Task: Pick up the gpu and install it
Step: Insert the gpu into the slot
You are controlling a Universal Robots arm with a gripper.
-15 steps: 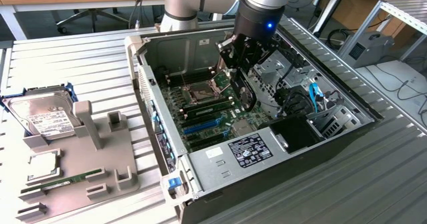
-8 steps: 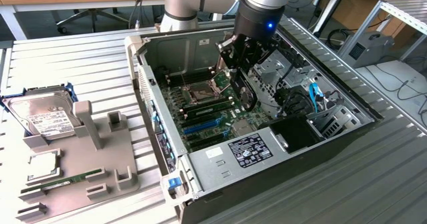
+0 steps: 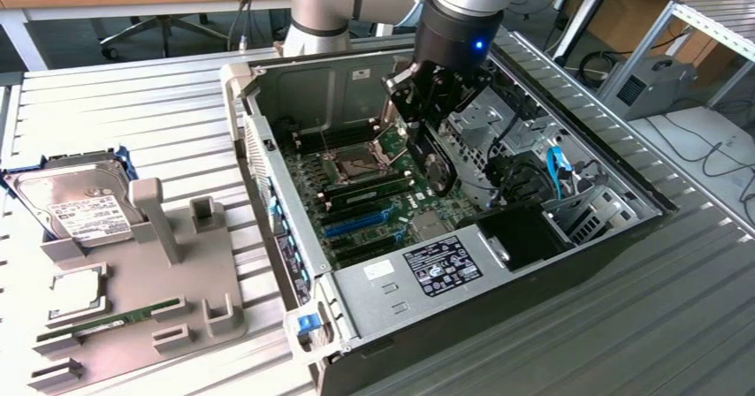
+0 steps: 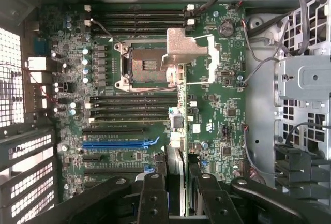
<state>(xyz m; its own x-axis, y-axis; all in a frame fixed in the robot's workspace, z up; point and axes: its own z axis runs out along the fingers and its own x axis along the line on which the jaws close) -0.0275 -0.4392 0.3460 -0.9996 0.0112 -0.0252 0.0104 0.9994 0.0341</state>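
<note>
Inside the open computer case (image 3: 390, 283), above the motherboard (image 3: 368, 193), the gpu (image 3: 434, 162) is held by the gripper (image 3: 427, 118), which is closed partway, with its fingers pressed on either side of the thin card. In the wrist view the gpu (image 4: 187, 45) is seen edge-on between the black fingers (image 4: 154, 195), its silver bracket at the far end, over the area beside the processor socket (image 4: 142, 66). The card is carried clear of the board and is not yet seated in any slot. The blue slot (image 4: 116, 144) lies to one side of the card's line, so the install appears to be at the stage of carrying and aligning.

For this step to be done well, the card should be kept upright and square in the grip, since any tilt would be carried into the connector. The gold edge should be brought directly over the length of the chosen slot before any descent is made, and the bracket should be lined up with the rear opening of the case. The loose cables (image 3: 554, 171) and the drive cage (image 4: 305, 79) close by should be given room, so that nothing is snagged. Downward pressure is best applied evenly and only once the edge is judged to sit in the slot mouth. On the counter (image 3: 141, 104) outside the case, a grey holder (image 3: 154, 299) with a hard drive (image 3: 77, 206) stands well apart and is not involved
</note>
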